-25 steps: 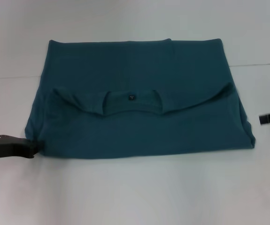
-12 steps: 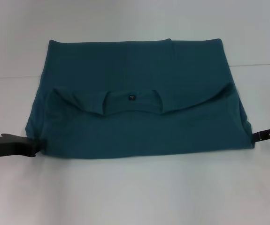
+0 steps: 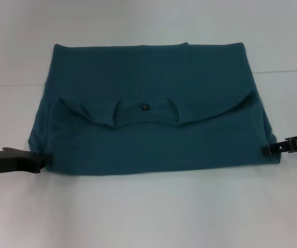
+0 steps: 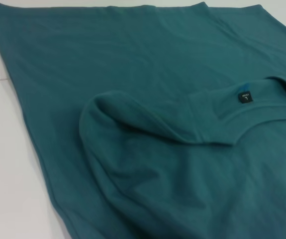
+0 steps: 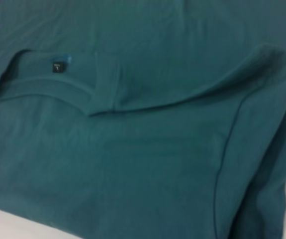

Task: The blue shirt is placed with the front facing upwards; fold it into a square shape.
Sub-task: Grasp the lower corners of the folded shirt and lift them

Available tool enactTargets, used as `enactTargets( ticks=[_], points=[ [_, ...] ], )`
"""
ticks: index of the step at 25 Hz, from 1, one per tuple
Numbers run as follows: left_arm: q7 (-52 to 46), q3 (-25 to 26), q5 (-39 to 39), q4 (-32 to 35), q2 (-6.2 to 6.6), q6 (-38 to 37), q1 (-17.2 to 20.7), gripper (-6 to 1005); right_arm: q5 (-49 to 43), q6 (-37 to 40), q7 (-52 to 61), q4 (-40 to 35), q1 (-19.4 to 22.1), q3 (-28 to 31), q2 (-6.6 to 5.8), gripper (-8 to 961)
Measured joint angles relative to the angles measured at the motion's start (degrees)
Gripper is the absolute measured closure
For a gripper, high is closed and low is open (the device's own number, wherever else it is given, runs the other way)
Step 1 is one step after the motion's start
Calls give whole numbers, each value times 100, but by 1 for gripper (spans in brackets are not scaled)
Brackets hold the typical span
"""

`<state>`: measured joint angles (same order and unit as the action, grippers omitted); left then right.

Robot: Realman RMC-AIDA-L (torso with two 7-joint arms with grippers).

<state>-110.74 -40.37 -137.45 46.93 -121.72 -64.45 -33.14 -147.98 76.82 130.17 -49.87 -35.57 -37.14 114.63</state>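
The blue shirt (image 3: 148, 139) lies flat on the white table, folded over once into a wide rectangle, with its collar and small black label (image 3: 143, 107) near the middle. My left gripper (image 3: 38, 162) sits low at the shirt's near left corner, touching the cloth edge. My right gripper (image 3: 267, 150) reaches in at the near right corner, over the folded edge. The left wrist view shows the shirt (image 4: 157, 99) with a rounded shoulder fold and the label (image 4: 245, 96). Teal cloth (image 5: 133, 149) and the label (image 5: 57, 66) fill the right wrist view.
The white table (image 3: 148, 212) stretches around the shirt, with a faint seam line (image 3: 9, 85) running across it behind the shirt's middle. Nothing else stands on it.
My right gripper has moved in from the right edge of the view to the shirt's near right corner. The left gripper and the shirt have stayed put.
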Motion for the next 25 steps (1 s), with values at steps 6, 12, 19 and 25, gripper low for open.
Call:
enactTargets(
  ticks=[6, 12, 19, 25],
  points=[
    [0, -7, 0, -23, 0, 54, 0, 956, 101, -186, -1, 272, -70, 4, -35, 212],
    [0, -7, 0, -27, 0, 90, 0, 955, 103, -357, -63, 530, -122, -1, -48, 269],
    [0, -7, 0, -35, 0, 134, -7, 954, 104, -526, -150, 759, -171, 23, -38, 304],
    [0, -7, -1, -35, 0, 135, -20, 954, 104, -664, -148, 949, -201, 56, -58, 343]
  ],
)
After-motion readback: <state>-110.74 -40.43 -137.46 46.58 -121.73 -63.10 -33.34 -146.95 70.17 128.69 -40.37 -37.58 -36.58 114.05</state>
